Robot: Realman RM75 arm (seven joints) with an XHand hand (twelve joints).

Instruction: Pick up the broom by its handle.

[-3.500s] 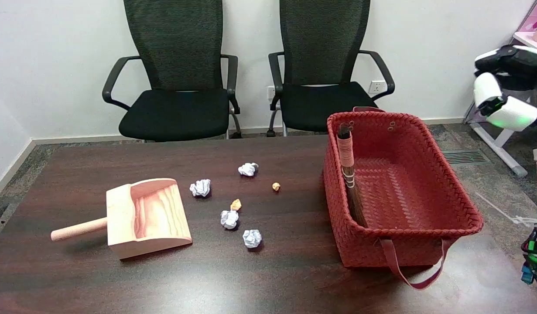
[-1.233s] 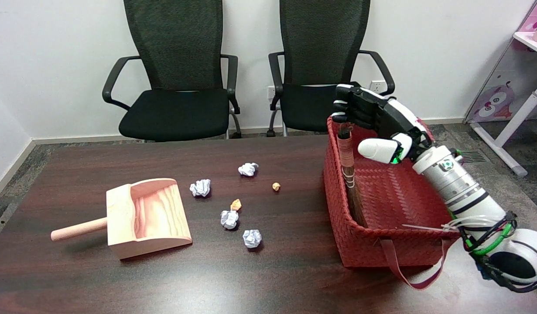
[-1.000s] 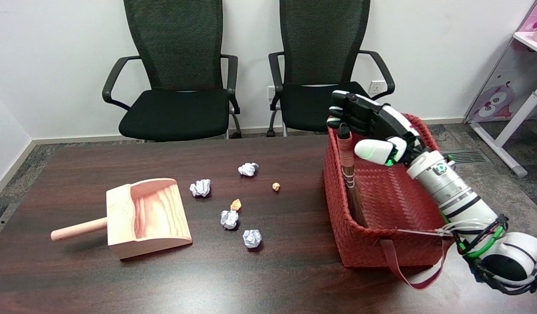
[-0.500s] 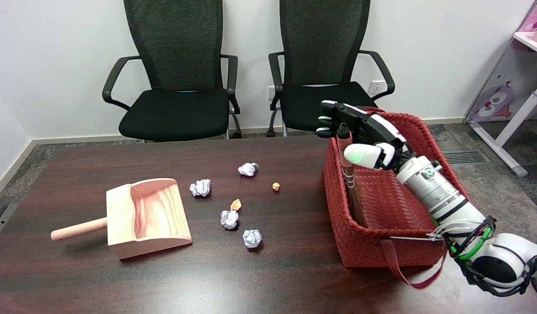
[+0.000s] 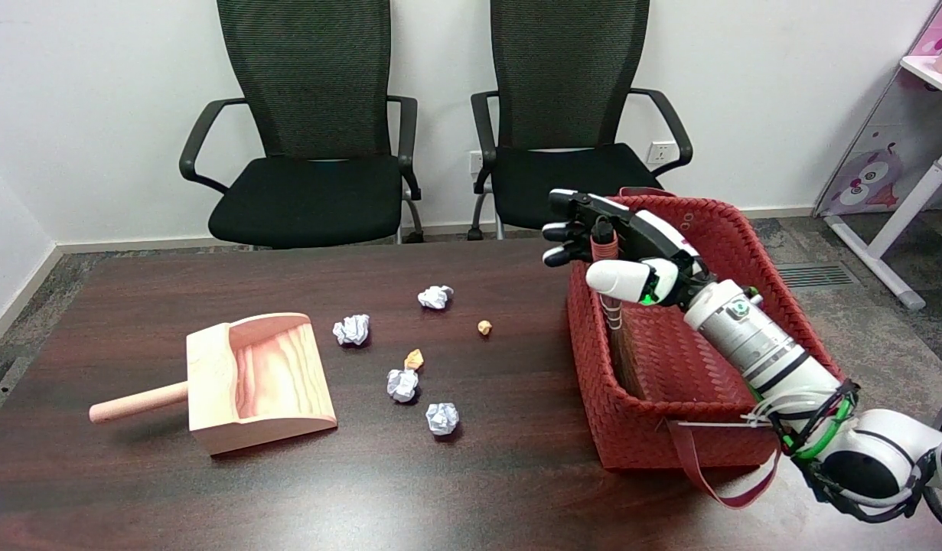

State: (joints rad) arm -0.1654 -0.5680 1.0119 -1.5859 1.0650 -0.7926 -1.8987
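1. The right hand (image 5: pixel 620 249) is at the top end of the broom (image 5: pixel 615 321) handle; only the handle's dark tip shows between the fingers (image 5: pixel 566 229) and the thumb (image 5: pixel 616 278).
2. The fingers reach past the handle on its far side and the thumb lies in front of it. They look apart, but whether they touch the handle cannot be told.
3. The broom's bristles are mostly in view inside the left wall of the basket (image 5: pixel 746 252).
4. The arm crosses over the basket and hides part of its floor and right rim.
5. The red woven basket stands on the table (image 5: pixel 478 474) at the right; the broom leans upright in it, against its left wall.
6. A wooden dustpan (image 5: pixel 256 379) lies at the left, hollow side up.
7. Paper balls (image 5: pixel 441 418) and small orange scraps (image 5: pixel 414 358) lie between dustpan and basket.
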